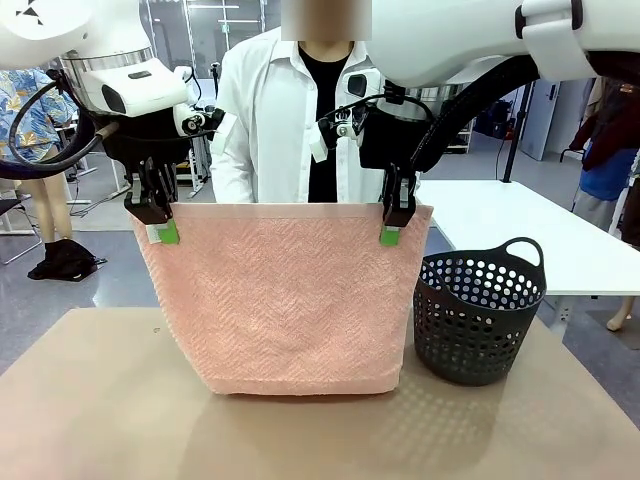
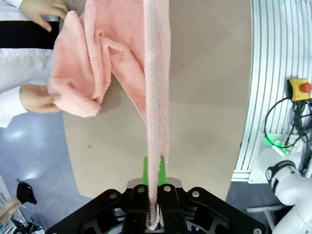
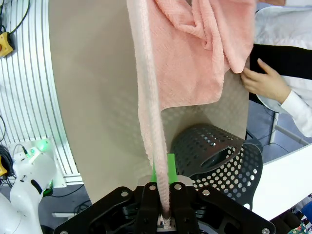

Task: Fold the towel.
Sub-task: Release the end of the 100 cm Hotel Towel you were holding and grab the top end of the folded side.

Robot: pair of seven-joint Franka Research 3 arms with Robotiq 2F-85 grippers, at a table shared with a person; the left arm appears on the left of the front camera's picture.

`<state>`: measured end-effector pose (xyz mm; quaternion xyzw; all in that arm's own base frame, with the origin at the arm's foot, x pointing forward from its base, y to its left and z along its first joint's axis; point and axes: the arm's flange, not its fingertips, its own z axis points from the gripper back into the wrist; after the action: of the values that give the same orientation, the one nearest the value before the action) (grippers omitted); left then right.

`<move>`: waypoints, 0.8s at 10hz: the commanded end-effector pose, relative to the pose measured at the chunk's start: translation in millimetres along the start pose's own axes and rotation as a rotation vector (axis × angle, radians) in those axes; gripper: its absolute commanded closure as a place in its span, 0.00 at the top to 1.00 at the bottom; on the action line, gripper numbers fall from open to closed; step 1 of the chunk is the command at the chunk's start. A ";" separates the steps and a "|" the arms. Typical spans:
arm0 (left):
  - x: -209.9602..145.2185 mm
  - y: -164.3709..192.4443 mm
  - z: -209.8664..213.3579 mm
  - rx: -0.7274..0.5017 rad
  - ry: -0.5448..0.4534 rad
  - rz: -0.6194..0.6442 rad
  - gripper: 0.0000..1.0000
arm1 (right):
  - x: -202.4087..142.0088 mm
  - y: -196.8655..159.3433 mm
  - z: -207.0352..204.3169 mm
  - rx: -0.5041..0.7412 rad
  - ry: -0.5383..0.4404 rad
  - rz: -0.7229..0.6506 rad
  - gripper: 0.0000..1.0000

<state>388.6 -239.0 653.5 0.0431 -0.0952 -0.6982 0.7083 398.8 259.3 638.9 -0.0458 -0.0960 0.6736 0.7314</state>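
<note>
While both grippers hold it up as a sheet, the towel (image 1: 290,300) hangs just beside the basket (image 1: 478,315), its lower edge resting on the desk (image 1: 100,410). Left gripper (image 1: 160,226): clamped on the top corner farther from the basket. Right gripper (image 1: 393,226): clamped on the top corner nearer the basket, green pads pinching the plain band. Wrist views: the rest of the towel falls in loose folds on the side away from the robot, where the person's hands (image 2: 35,97) touch its bunched edge. Step in hand, as judged: the towel is spread between two corners, ready for a fold; no fold is yet laid flat. Next move, as judged: both grippers travel together, at equal height and unchanged spacing, so the top band is carried over and laid down without sag or twist, with release only once the cloth lies on the desk. Obstacles: the basket stands close to the towel's side edge, below the right arm; the person (image 1: 265,130), beyond the towel across the desk, has hands in the cloth
</note>
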 end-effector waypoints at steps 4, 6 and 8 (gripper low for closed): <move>-0.2 0.1 0.0 0.000 0.001 0.001 0.00 | 0.2 0.2 -0.2 -0.003 0.004 -0.001 0.00; -0.2 0.1 0.0 0.000 0.001 0.001 0.00 | 0.2 0.2 -0.2 -0.003 0.004 -0.001 0.00; -0.2 0.1 0.0 0.000 0.001 0.001 0.00 | 0.2 0.2 -0.2 -0.003 0.004 -0.001 0.00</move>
<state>388.6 -239.0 653.5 0.0431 -0.0952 -0.6982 0.7083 398.8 259.3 638.9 -0.0458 -0.0960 0.6736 0.7314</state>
